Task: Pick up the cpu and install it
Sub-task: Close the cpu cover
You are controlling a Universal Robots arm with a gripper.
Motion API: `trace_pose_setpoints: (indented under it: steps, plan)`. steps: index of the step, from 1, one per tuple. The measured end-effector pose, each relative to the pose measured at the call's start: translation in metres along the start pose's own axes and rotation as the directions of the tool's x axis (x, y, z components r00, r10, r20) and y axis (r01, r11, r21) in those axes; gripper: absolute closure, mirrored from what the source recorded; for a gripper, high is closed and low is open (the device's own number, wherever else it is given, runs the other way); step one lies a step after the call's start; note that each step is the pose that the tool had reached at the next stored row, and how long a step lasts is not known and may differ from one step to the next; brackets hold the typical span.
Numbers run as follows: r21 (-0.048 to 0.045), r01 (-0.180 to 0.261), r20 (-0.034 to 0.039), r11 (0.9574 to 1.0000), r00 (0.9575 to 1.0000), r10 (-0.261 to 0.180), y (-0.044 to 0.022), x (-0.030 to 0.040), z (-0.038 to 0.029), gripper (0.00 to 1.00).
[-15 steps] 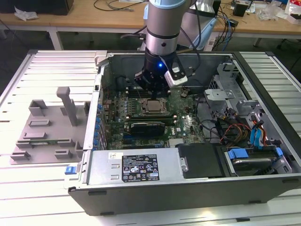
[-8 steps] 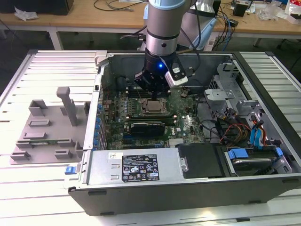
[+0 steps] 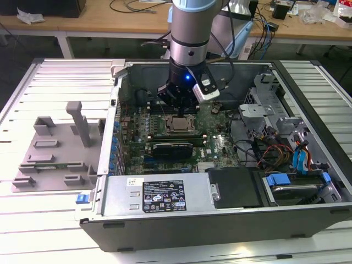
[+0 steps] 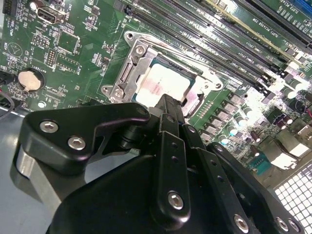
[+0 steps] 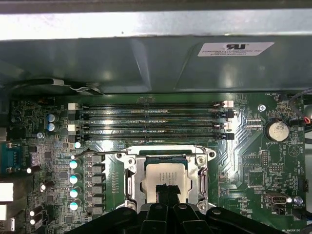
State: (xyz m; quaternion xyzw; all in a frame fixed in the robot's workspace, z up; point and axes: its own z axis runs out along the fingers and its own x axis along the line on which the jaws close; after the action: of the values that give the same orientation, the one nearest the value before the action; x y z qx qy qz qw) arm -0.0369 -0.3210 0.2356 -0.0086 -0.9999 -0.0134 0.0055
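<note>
The cpu (image 3: pixel 180 124) is a small square chip with a pale silvery top. It lies flat inside the metal-framed socket (image 5: pixel 130 181) on the green motherboard, in both wrist views (image 4: pixel 157 87) (image 5: pixel 165 173). My gripper (image 3: pixel 181 112) hangs straight down into the open computer case, right over the chip. Its two black fingers are pressed together, their tips (image 5: pixel 165 190) over the chip's near edge (image 4: pixel 168 101). Whether the tips touch the chip I cannot tell. Nothing is held between them.
Memory slots (image 5: pixel 151 122) run beside the socket, with a case wall (image 5: pixel 156 58) behind them. A power supply (image 3: pixel 159 195) and drive bays (image 3: pixel 294 187) line the case's near side. A grey fixture tray (image 3: pixel 55 148) with upright blocks sits at the exterior view's left.
</note>
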Motion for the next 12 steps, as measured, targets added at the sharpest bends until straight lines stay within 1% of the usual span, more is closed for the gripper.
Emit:
trace_pose_setpoints:
  steps: [3,6,8,10,11,12]
  plan:
    - [-0.0005,0.000,0.0002,1.0000,1.0000,0.000,-0.0001,0.0002,0.0011,0.89]
    - [-0.0003,0.001,0.0018,1.0000,1.0000,-0.001,-0.0032,0.0001,0.0025,0.89]
    - [-0.0004,0.003,0.0083,1.0000,1.0000,-0.003,-0.0078,0.0000,0.0040,0.89]
    - [-0.0004,0.003,0.0139,1.0000,0.9999,-0.003,-0.0095,0.0000,0.0050,0.89]
    - [-0.0007,0.004,0.0211,1.0000,0.9998,-0.004,-0.0106,-0.0001,0.0066,0.89]
    - [-0.0005,0.005,0.0263,1.0000,0.9996,-0.005,-0.0115,-0.0001,0.0081,0.89]
